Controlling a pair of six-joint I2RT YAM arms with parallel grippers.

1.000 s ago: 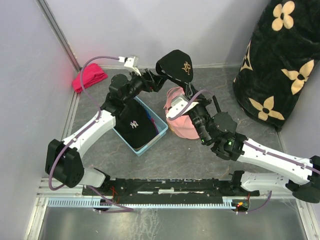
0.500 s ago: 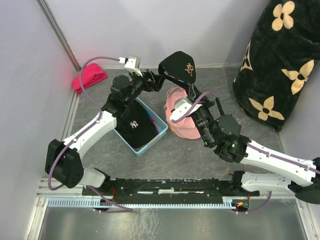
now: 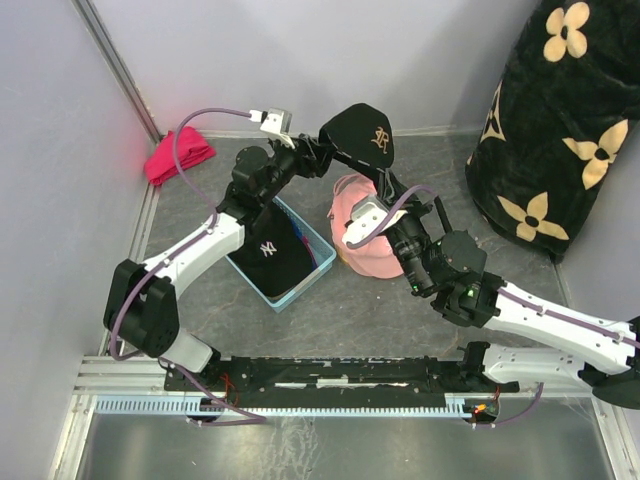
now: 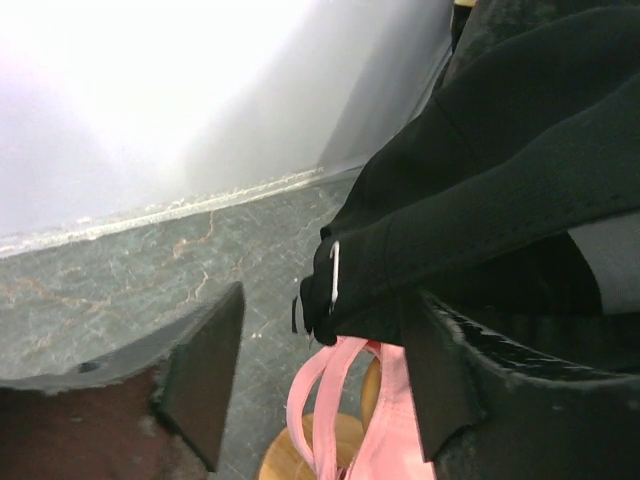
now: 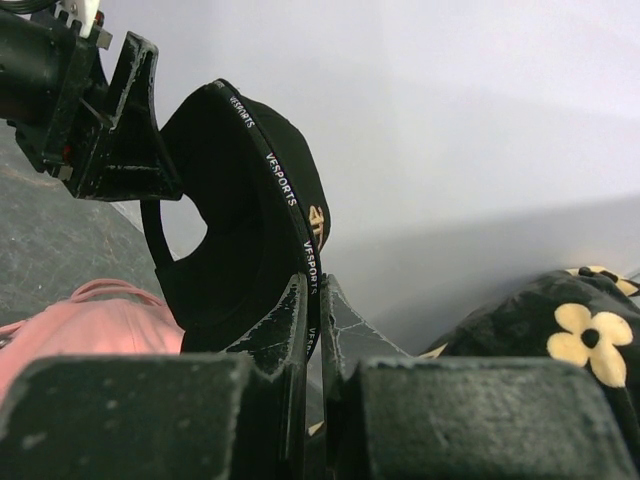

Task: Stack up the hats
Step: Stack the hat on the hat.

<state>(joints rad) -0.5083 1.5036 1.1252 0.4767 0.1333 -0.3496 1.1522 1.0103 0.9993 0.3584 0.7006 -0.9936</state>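
— Grey marbled surface [image 3: 380, 310], pale walls. Where is the black cap with the gold logo [image 3: 362, 135]?
— Upper centre of the overhead frame, held off the surface. The right end effector [image 5: 310, 290] is clenched on its inner band. The left end effector [image 4: 325, 310] is closing, fingers apart on either side of the rear strap.
— And below it?
— The pink cap [image 3: 370, 262], just under, centre frame. Left of that, a black cap with a white logo [image 3: 268, 255] lies in a blue bin [image 3: 312, 228]. A red-pink cloth [image 3: 180, 155] sits upper left, flowered black fabric [image 3: 560, 130] upper right.
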